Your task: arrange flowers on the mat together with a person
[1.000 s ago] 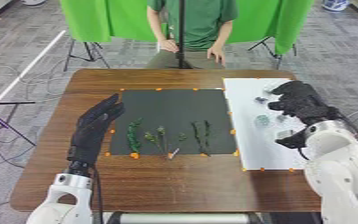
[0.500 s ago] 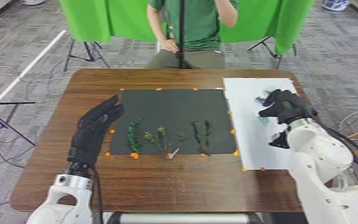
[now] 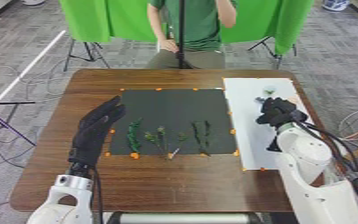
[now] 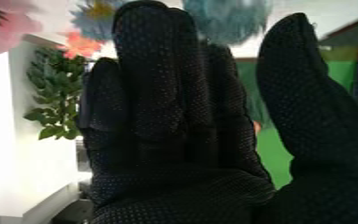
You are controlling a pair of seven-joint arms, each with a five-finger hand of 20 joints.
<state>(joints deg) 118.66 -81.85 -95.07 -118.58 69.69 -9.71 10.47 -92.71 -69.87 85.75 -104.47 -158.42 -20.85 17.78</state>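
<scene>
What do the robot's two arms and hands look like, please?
The left arm and right arm are white with smooth, rounded shells; the left one has an oval opening near the wrist. Black cables run beside the right arm. The left hand and right hand wear black fabric gloves, the right one finely dotted.

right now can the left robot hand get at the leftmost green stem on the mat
Probably yes: the left robot hand is by the left edge of the dark mat, the leftmost stem lies nearest, and nothing seems in between.
</scene>
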